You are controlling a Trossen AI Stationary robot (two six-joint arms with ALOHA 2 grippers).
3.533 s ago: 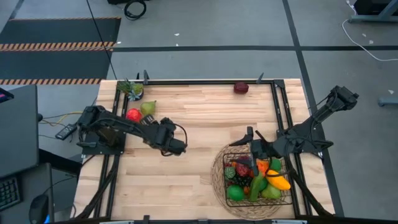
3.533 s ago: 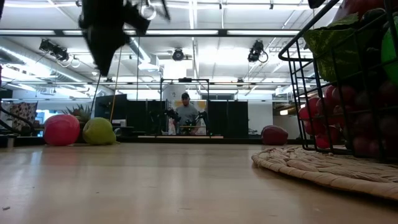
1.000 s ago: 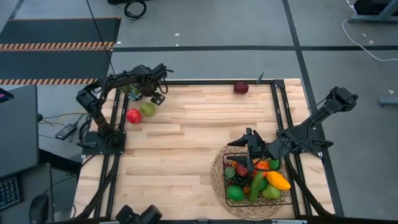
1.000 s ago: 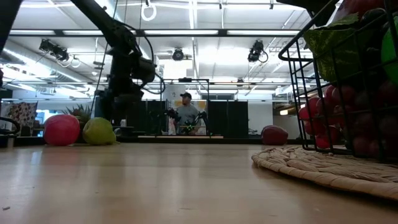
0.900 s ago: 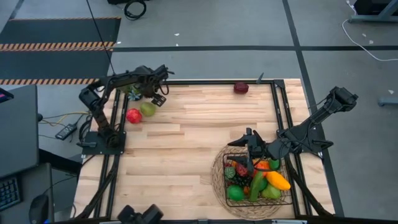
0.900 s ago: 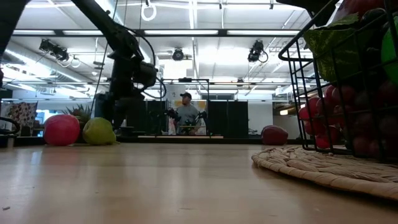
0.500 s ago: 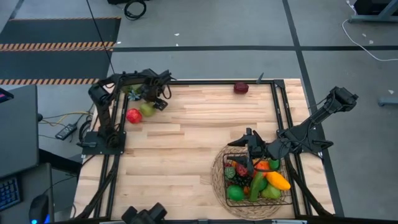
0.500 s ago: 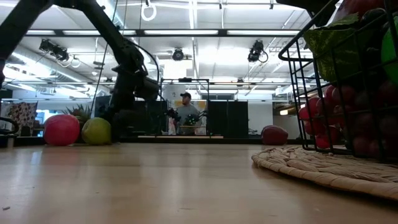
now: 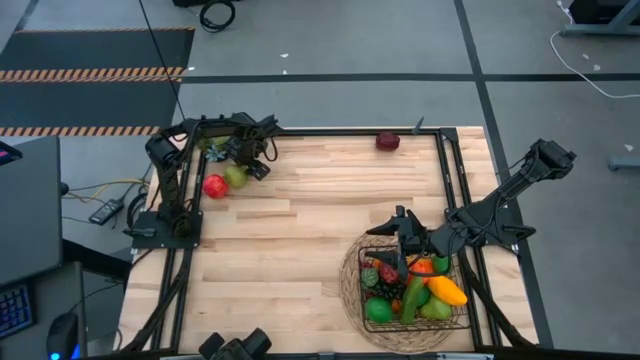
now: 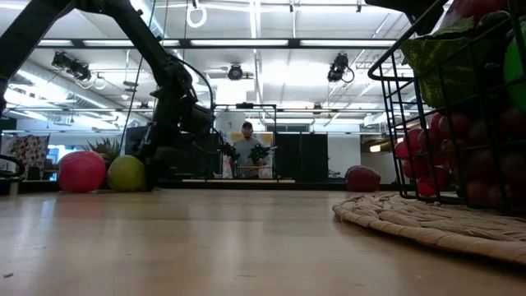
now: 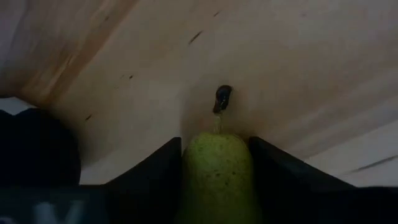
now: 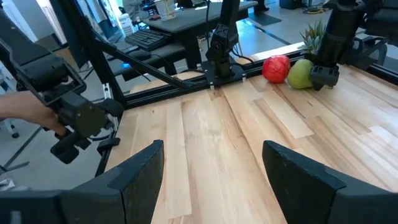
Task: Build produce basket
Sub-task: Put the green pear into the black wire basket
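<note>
A green pear (image 9: 236, 177) lies on its side on the table at the far left, next to a red apple (image 9: 214, 186). My left gripper (image 9: 248, 166) is down on the pear, shut on it; in the left wrist view the pear (image 11: 217, 177) fills the gap between the fingers. The black wire basket (image 9: 415, 292), full of produce, stands on a round woven mat (image 9: 352, 300) at the near right. My right gripper (image 9: 402, 232) is open and empty above the basket's far edge. My left gripper pinches the pear's two sides (image 11: 189, 168) between its two fingers, which come slanting down from above. The fingers lie along the pear, and its stem end (image 11: 219, 121) points out past the fingertips. The pear rests on the table.
A dark red fruit (image 9: 388, 141) lies at the far edge near the middle. A spiky green leafy item (image 9: 214, 144) sits in the far left corner. A black frame rail (image 9: 330, 131) runs round the table. A person's hand (image 12: 28, 115) shows beyond the near edge.
My left gripper has come down and toward the far edge, onto the green pear. The pear has shifted slightly toward the red apple and stays on the table.
</note>
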